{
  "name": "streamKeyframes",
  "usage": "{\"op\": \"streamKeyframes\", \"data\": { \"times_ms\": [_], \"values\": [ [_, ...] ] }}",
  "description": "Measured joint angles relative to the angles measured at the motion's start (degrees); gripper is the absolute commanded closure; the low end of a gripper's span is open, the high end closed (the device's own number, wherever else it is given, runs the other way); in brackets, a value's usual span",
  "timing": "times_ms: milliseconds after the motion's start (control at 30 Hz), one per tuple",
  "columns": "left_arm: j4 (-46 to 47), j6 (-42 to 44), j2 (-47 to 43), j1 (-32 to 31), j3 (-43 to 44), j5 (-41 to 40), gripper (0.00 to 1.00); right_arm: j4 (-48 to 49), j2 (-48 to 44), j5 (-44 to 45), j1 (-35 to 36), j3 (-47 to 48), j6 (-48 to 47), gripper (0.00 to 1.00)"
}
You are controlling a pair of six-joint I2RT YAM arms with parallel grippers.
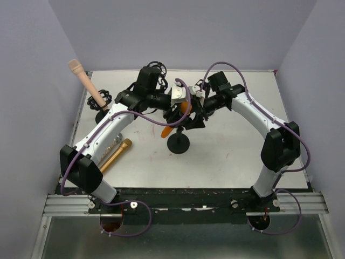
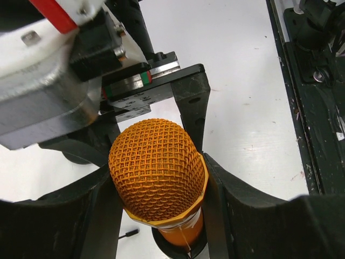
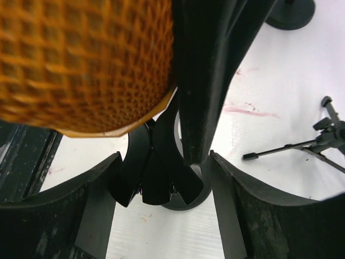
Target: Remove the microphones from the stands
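The orange microphone (image 1: 184, 109) sits tilted in the clip of a black stand (image 1: 178, 144) at the table's middle. My left gripper (image 2: 159, 216) is shut on the microphone (image 2: 156, 172), with both fingers pressing the rim of its mesh head. Below the head, the handle drops into the black clip (image 2: 172, 245). My right gripper (image 3: 161, 199) stands open around the stand's clip (image 3: 153, 178), with gaps on both sides. The mesh head (image 3: 81, 65) fills the top left of the right wrist view, beside a finger (image 3: 210, 81) of the left gripper.
A beige microphone (image 1: 86, 81) stands in another holder at the back left. A gold microphone (image 1: 115, 155) lies on the table by the left arm. A small black tripod (image 3: 302, 147) lies at the back, and another round base (image 3: 291, 13) sits farther off.
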Motion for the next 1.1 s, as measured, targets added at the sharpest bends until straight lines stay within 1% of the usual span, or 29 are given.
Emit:
{"op": "streamKeyframes", "data": {
  "times_ms": [33, 67, 167, 233, 300, 367, 500, 600, 667, 867, 933, 967, 1000, 1033, 1100],
  "values": [
    [-0.33, 0.37, 0.02, 0.07, 0.07, 0.11, 1.0, -1.07, 0.33, 0.0, 0.17, 0.22, -1.27, 0.3],
    [-0.44, 0.48, 0.02, 0.07, 0.07, 0.35, 1.0, -2.16, 0.44, 0.07, 0.31, 0.15, -2.47, 0.33],
    [-0.46, 0.7, 0.02, -0.07, 0.07, 0.61, 1.0, -2.84, 0.42, -0.07, 0.46, -0.83, -3.67, 0.57],
    [-0.44, 0.55, 0.02, 0.02, 0.07, 0.9, 1.0, -1.84, 0.39, -0.15, 0.48, -1.29, -3.87, 0.7],
    [-0.42, 0.44, -0.02, -0.07, 0.07, 1.55, 1.0, -0.92, 0.31, -0.35, 0.42, -2.12, -3.48, 0.8],
    [-0.42, 0.42, -0.02, -0.07, 0.07, 1.75, 1.0, 0.0, 0.09, -0.37, 0.24, -2.58, -2.97, 0.83],
    [-0.44, 0.15, -0.02, -0.09, 0.5, 1.79, 1.0, 1.53, -0.35, -0.28, 0.35, -3.39, -1.22, 0.86],
    [-0.63, -0.59, -0.02, -0.07, 2.45, 1.86, 1.0, 2.62, -0.37, -0.28, 0.37, -3.58, 0.37, 0.89],
    [-0.37, -2.67, -0.02, -0.07, 5.35, 2.16, 1.0, 3.21, -0.37, -0.37, 0.39, -3.58, 1.18, 0.9],
    [0.42, -7.65, -0.26, 0.81, 10.56, 1.86, 1.0, 3.87, -0.37, -0.55, -0.17, -3.56, 2.8, 0.9],
    [2.6, -9.27, -0.52, 0.28, 14.45, 2.32, 1.0, 4.31, -0.35, -0.2, 0.2, -3.56, 3.37, 0.89],
    [3.5, -9.7, -0.83, 0.2, 15.87, 2.43, 1.0, 4.5, -0.35, -0.11, 0.28, -3.56, 3.54, 0.86],
    [4.48, -10.23, -1.55, 0.17, 17.33, 2.49, 1.0, 4.76, -0.35, -0.09, 0.42, -3.56, 3.8, 0.78],
    [5.03, -10.45, -2.23, 0.09, 18.12, 2.49, 1.0, 4.98, -0.35, 0.02, 0.44, -3.56, 3.98, 0.6],
    [5.77, -10.75, -4.07, 0.13, 19.39, 2.47, 1.0, 5.31, -0.35, 0.2, 0.48, -3.56, 4.55, 0.33]
  ]
}}
